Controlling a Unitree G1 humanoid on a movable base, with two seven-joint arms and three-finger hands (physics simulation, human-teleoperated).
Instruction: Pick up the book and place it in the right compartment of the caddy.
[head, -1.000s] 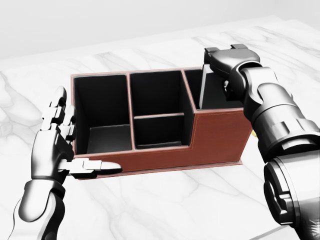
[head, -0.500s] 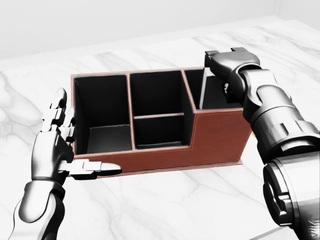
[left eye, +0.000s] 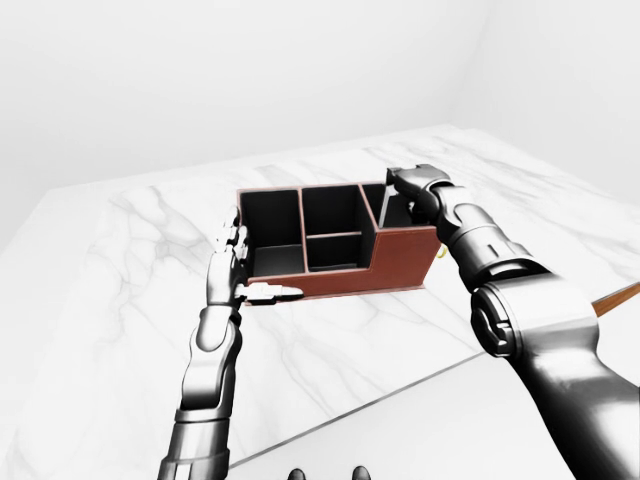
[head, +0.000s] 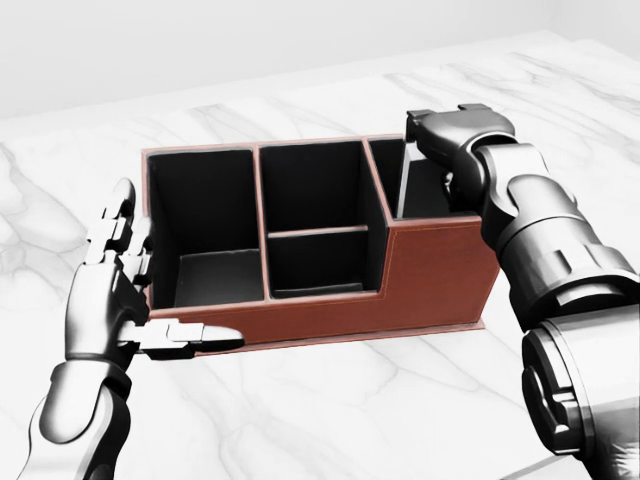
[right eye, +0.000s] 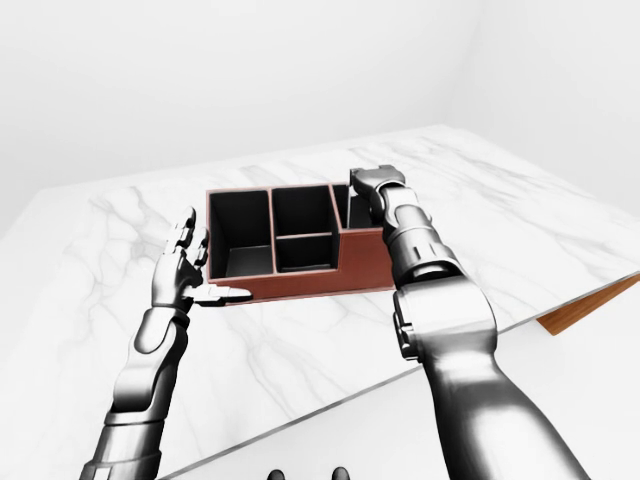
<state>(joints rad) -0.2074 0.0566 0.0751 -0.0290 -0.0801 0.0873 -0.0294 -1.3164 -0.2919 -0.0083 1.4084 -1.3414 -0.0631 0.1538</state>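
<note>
I have my right hand (head: 440, 135) reaching down over the caddy's (head: 430, 275) right compartment, fingers closed on the top of the book (head: 404, 180), which stands upright inside it. My left hand (head: 115, 290) is open, palm against the caddy's left wall, thumb along its near edge on the marble desk (head: 330, 410)

The book (head: 404, 178) is seen only as a thin pale sliver in the caddy's (head: 430, 275) right compartment, its top covered by the right hand (head: 447, 130); whether the fingers are closed round it cannot be told. A small yellow object (left eye: 441, 253) beside the caddy's right end is too small to be identified. The marble surface (head: 330, 400) is cut off by the head view's edges.
</note>
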